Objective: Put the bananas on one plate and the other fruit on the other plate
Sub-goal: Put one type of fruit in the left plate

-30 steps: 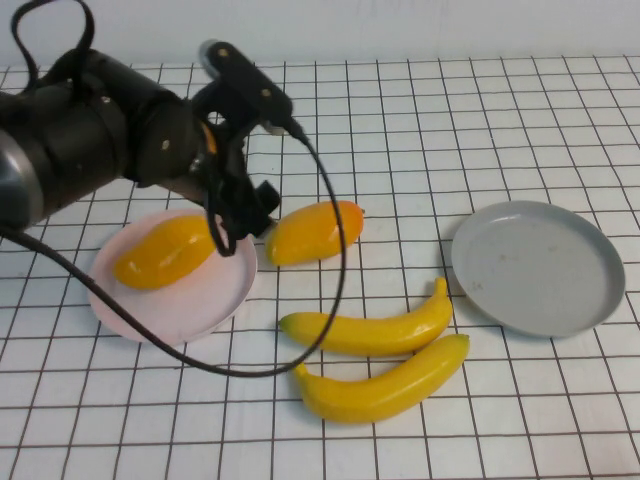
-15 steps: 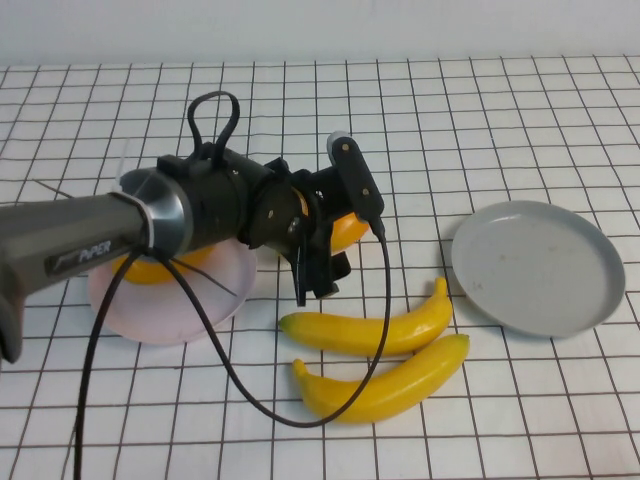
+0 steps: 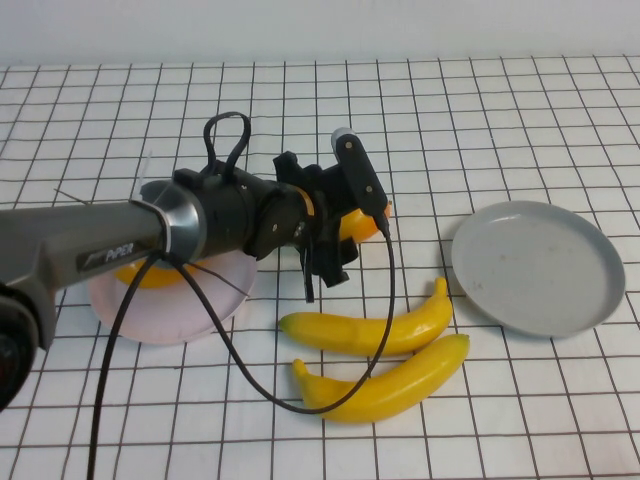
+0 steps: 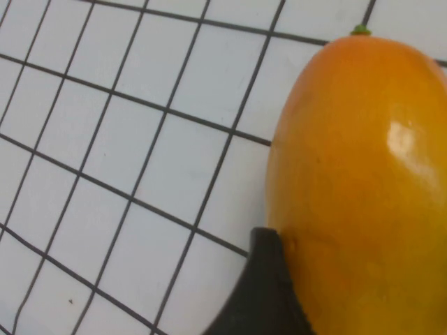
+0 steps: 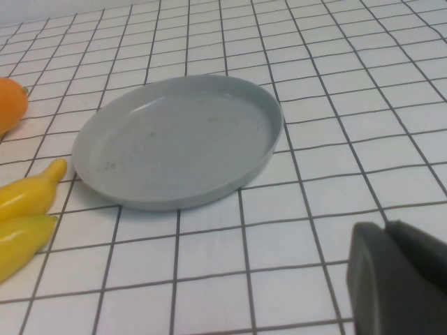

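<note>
My left gripper (image 3: 335, 240) reaches across from the left and is closing on an orange-yellow mango (image 3: 364, 220) between the plates. In the left wrist view one black finger (image 4: 265, 293) presses the mango's (image 4: 356, 181) side. The other mango (image 3: 133, 273) lies on the pale pink plate (image 3: 170, 315), mostly hidden by the arm. Two yellow bananas (image 3: 370, 330) (image 3: 390, 385) lie side by side on the table in front of the gripper. The grey-blue plate (image 3: 538, 267) is empty at the right. My right gripper (image 5: 387, 234) is shut and empty, near that plate (image 5: 178, 139), out of the high view.
The table is a white cloth with a black grid. A black cable (image 3: 300, 395) loops from the left arm down over the nearer banana. The banana tips (image 5: 28, 202) and the mango's end (image 5: 10, 105) show in the right wrist view.
My left arm swung from over the pink plate to the second mango and is closing round it. That mango has shifted a little to the right. The bananas and plates have not moved.
</note>
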Controlling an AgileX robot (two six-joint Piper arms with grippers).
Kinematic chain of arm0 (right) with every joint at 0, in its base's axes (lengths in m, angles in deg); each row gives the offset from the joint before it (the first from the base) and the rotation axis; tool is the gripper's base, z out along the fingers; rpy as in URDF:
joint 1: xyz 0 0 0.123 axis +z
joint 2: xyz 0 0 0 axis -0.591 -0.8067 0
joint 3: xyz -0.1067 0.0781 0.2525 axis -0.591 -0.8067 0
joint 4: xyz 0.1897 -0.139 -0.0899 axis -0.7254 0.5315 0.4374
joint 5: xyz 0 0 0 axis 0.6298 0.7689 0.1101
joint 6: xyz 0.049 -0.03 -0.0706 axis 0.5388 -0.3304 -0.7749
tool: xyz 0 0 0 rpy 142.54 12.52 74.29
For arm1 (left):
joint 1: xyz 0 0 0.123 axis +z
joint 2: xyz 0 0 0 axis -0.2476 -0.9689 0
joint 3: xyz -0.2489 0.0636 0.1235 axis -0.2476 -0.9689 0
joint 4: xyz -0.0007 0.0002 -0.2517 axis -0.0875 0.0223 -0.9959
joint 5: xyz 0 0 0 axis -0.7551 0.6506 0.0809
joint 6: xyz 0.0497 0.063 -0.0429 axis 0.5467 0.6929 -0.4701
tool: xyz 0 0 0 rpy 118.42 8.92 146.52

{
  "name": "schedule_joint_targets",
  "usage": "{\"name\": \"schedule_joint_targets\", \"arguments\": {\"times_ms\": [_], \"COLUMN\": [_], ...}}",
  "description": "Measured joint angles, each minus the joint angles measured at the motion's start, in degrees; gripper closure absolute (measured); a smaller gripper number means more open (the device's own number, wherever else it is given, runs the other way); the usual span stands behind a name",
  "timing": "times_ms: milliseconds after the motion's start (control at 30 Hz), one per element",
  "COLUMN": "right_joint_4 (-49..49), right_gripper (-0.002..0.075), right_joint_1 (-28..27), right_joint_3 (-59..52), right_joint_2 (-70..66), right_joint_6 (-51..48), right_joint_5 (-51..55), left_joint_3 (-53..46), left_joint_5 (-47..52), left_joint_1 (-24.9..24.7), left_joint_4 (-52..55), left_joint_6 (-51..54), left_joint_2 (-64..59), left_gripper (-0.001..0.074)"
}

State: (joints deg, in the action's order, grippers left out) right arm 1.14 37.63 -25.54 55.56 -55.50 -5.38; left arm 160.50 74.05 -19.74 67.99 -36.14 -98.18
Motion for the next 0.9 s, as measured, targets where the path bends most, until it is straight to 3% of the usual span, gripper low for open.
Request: {"name": "schedule_joint_targets", "arguments": {"times_ms": [400,667,800,900], "right_joint_4": [0.0,0.0,0.0,0.0], "right_gripper": [0.0742,0.0742,0.0743,0.0742], "right_joint_1": [0.0,0.0,0.0,0.0], "right_joint_3": [0.0,0.0,0.0,0.0], "right_joint_2": [0.0,0.0,0.0,0.0], "right_joint_6": [0.0,0.0,0.0,0.0], "right_joint_5": [0.0,0.0,0.0,0.0], "left_joint_3": [-0.11,-0.11,-0.19,-1.35], "left_joint_5": [-3.12,-2.57,2.42,9.2], "left_joint_1": [1.28,1.36,1.14,0.51], "left_joint_4": [-0.11,0.31,1.9,4.59], "left_joint_6": [0.0,0.0,-1.17,-7.72], "left_joint_2": [-0.7,-0.55,3.71,10.24], "left_gripper": [0.029,0.0289,0.0289,0.0289]}}
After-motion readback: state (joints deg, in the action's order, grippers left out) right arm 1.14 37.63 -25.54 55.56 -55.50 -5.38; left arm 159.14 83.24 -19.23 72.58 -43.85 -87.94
